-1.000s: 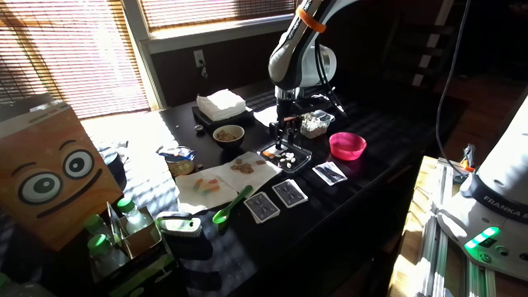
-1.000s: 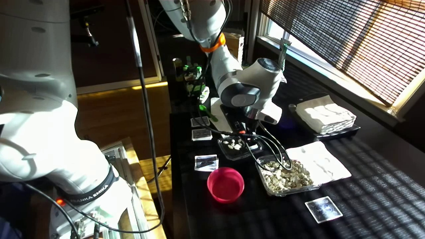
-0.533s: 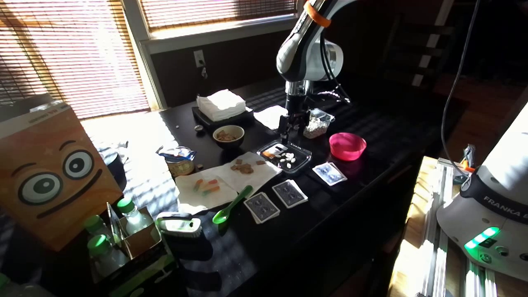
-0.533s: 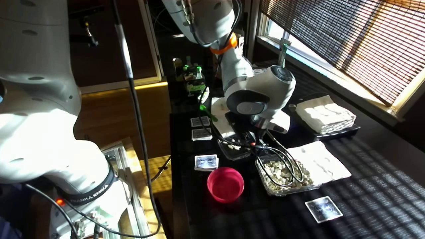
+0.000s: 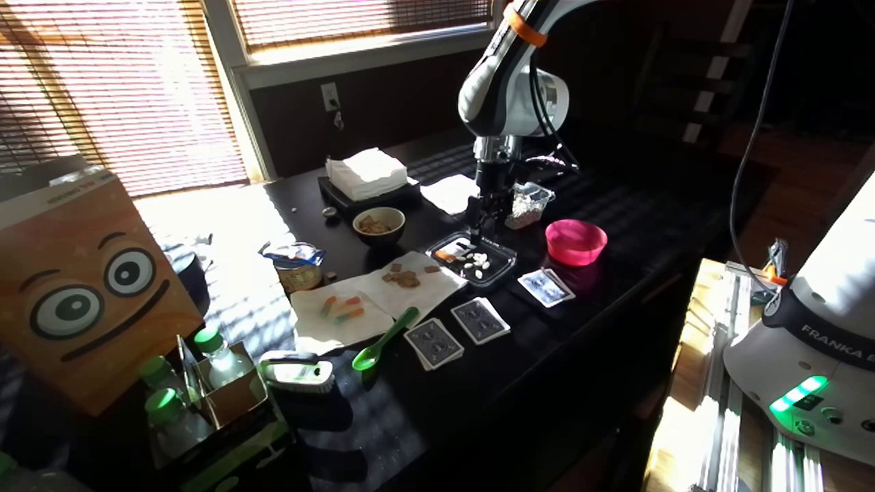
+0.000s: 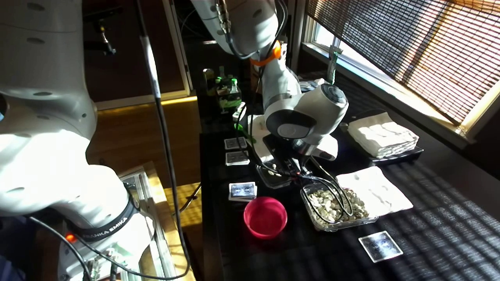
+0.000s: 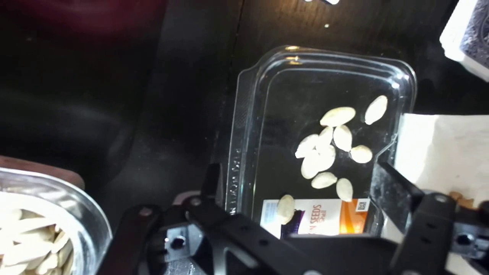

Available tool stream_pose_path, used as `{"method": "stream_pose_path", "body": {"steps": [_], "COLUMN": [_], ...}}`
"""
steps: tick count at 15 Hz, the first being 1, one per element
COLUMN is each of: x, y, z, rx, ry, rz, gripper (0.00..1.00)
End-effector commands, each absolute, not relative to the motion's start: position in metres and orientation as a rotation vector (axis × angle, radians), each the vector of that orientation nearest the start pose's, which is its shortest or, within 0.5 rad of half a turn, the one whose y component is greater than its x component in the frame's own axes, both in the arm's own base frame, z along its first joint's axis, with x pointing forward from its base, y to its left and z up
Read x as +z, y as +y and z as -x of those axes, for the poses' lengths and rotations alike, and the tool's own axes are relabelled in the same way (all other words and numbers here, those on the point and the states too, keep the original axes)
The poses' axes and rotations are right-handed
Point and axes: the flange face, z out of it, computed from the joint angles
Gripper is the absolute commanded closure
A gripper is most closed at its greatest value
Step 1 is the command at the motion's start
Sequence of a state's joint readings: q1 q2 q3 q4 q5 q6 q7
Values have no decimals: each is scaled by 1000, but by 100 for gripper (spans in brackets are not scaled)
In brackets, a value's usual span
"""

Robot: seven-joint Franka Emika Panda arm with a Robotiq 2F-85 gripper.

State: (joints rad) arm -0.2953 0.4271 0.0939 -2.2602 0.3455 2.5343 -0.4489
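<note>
I have the black two-fingered gripper [image 7: 301, 187] spread wide and empty over the shallow clear plastic lid [image 7: 244, 110], some pale oval seeds [image 7: 312, 165] already in it and, as far as glare lets me judge, plenty left in the clear plastic tub [image 6: 332, 227].

In an exterior view, we find seeds [image 5: 478, 262] in a lid [image 5: 502, 263] on the desk [image 5: 389, 396], the gripper [image 5: 478, 236] over that lid. A bowl [image 5: 576, 256] stands to its right, a seed tub [image 5: 545, 200] at its far side. On the near side we see three card stacks [image 5: 480, 321]; to the left, crackers [image 5: 405, 278] on a napkin [image 5: 427, 290], a spoon [image 5: 393, 333] nearer.
</note>
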Motion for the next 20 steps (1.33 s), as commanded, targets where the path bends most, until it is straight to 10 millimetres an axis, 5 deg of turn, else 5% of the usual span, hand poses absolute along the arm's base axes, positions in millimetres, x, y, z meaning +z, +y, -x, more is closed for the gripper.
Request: {"method": "stream_pose_path", "body": {"steps": [1,20], "x": [155,137], "y": [-106,-108], "z": [-514,-533], "rx": [101,53], "ry": [114,290], "rz": [2848,2829], "gripper": [0,1]}}
